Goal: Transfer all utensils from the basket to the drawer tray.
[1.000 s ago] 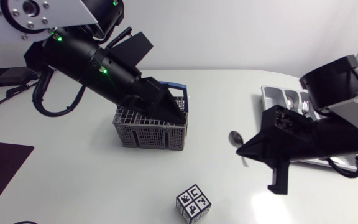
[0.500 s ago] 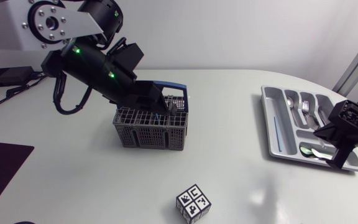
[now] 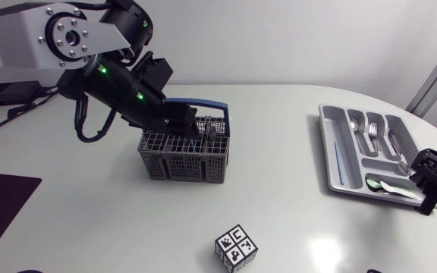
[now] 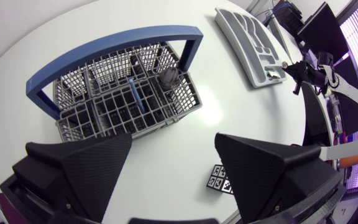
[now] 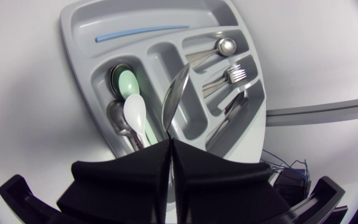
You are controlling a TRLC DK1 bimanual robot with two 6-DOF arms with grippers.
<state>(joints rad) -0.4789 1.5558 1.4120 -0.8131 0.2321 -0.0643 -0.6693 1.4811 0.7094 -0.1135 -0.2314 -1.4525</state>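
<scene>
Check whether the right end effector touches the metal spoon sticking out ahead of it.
Touching. The right wrist view shows the right end effector shut on the handle of the metal spoon.

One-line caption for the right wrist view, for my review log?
Right gripper, jaws shut on a spoon, holds it over the grey tray, which contains other cutlery.
</scene>
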